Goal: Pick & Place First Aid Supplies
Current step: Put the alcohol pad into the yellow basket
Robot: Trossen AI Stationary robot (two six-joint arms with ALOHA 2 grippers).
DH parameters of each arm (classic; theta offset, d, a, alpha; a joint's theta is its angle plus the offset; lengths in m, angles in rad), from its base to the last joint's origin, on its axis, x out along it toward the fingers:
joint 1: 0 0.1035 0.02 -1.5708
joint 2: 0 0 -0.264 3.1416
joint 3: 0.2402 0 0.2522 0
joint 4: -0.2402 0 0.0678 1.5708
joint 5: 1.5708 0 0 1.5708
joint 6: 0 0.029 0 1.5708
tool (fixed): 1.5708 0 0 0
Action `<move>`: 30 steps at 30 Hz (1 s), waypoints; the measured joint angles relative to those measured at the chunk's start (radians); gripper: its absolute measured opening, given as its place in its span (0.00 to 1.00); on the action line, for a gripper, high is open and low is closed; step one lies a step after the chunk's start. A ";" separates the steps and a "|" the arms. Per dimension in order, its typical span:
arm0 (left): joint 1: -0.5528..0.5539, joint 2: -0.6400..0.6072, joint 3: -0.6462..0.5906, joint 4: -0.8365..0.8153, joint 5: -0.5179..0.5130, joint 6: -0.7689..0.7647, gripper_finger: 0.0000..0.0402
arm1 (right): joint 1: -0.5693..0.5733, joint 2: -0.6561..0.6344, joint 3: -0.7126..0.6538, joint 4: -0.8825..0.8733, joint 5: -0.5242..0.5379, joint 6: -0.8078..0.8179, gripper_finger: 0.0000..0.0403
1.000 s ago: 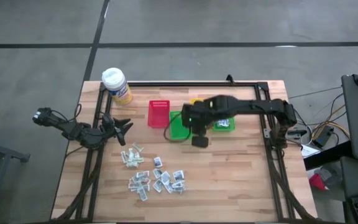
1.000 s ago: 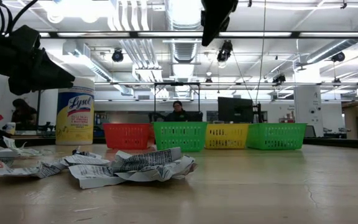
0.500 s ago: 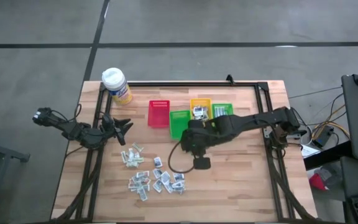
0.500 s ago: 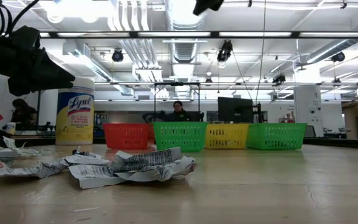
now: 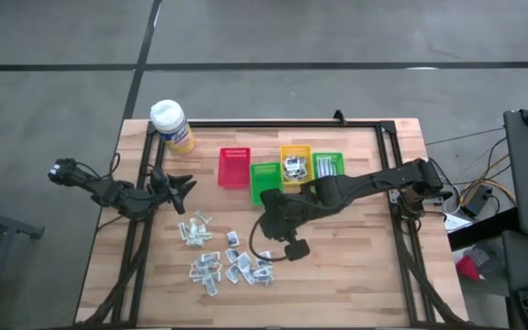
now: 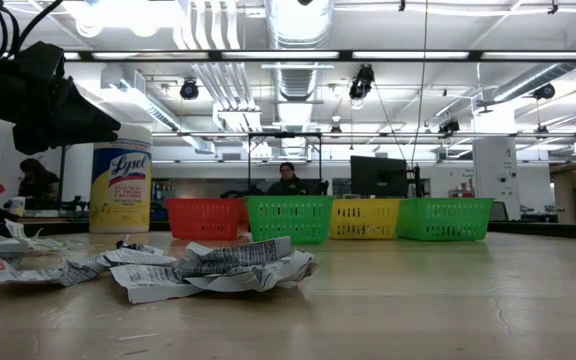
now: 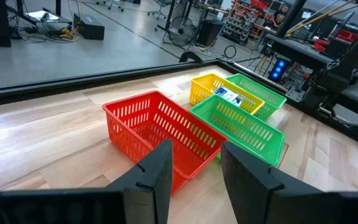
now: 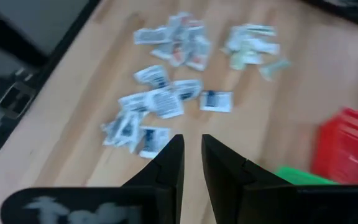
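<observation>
The right gripper hangs over the middle of the table, fingers nearly together with nothing between them, beside the pile of first aid packets toward the front left. The left gripper waits parted and empty at the left edge, facing the red basket.

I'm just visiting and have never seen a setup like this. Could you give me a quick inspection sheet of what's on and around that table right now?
Surface: pale wooden table inside a dark metal frame.
Job's things: small white printed packets scattered near the front left; more lie in the yellow plastic bin and the far green bin.
Clutter: yellow wipes bottle with white cap at the back left corner; the red bin looks empty; a near green bin.
Hands: left hand open, parked at the left edge; right hand empty, jaws narrowly apart, above the packets.
Cables: loose wires beyond the right edge.
Surroundings: a person seated behind the bins.
</observation>
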 joint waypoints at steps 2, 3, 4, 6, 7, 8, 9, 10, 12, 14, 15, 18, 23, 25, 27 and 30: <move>0.000 0.000 0.000 0.000 0.000 0.000 0.33 | 0.008 0.001 -0.032 0.016 -0.039 -0.045 0.13; 0.000 0.000 0.000 0.000 0.000 0.000 0.33 | 0.014 0.001 -0.051 0.021 -0.052 -0.065 0.13; 0.000 0.000 0.000 0.000 0.000 0.000 0.33 | 0.018 0.001 -0.071 0.027 -0.057 -0.081 0.13; 0.000 0.000 0.000 0.000 0.000 0.000 0.33 | 0.024 0.002 -0.107 0.034 -0.061 -0.100 0.13; 0.000 0.000 0.000 0.000 0.000 0.000 0.33 | 0.026 0.002 -0.124 0.038 -0.060 -0.101 0.13; 0.000 0.000 0.000 0.000 0.000 0.000 0.33 | 0.026 0.002 -0.141 0.046 -0.060 -0.101 0.13; 0.000 0.000 0.000 0.000 0.000 0.000 0.33 | 0.026 0.002 -0.159 0.057 -0.060 -0.098 0.13; 0.000 0.000 0.000 0.000 0.000 0.000 0.33 | 0.026 0.002 -0.173 0.069 -0.060 -0.096 0.13; 0.000 0.000 0.000 0.000 0.000 0.000 0.33 | 0.026 0.002 -0.200 0.088 -0.060 -0.080 0.13; 0.000 0.000 0.000 0.000 0.000 0.000 0.33 | 0.026 0.002 -0.224 0.136 -0.060 -0.022 0.13; 0.000 0.000 0.000 0.000 0.000 0.000 0.33 | 0.026 0.002 -0.232 0.162 -0.060 0.018 0.13; 0.000 0.000 0.000 0.000 0.000 0.000 0.33 | 0.026 0.008 -0.235 0.207 -0.060 0.129 0.13; 0.000 0.000 0.000 0.000 0.000 0.000 0.33 | 0.030 0.061 -0.206 0.215 -0.079 0.262 0.13; 0.000 0.000 0.000 0.000 0.000 0.001 0.33 | 0.031 0.097 -0.181 0.208 -0.124 0.281 0.13; 0.000 0.000 0.000 0.000 0.000 0.001 0.33 | 0.033 0.134 -0.152 0.207 -0.162 0.285 0.13; 0.000 0.000 0.000 0.000 0.000 0.001 0.33 | 0.033 0.183 -0.112 0.203 -0.190 0.285 0.13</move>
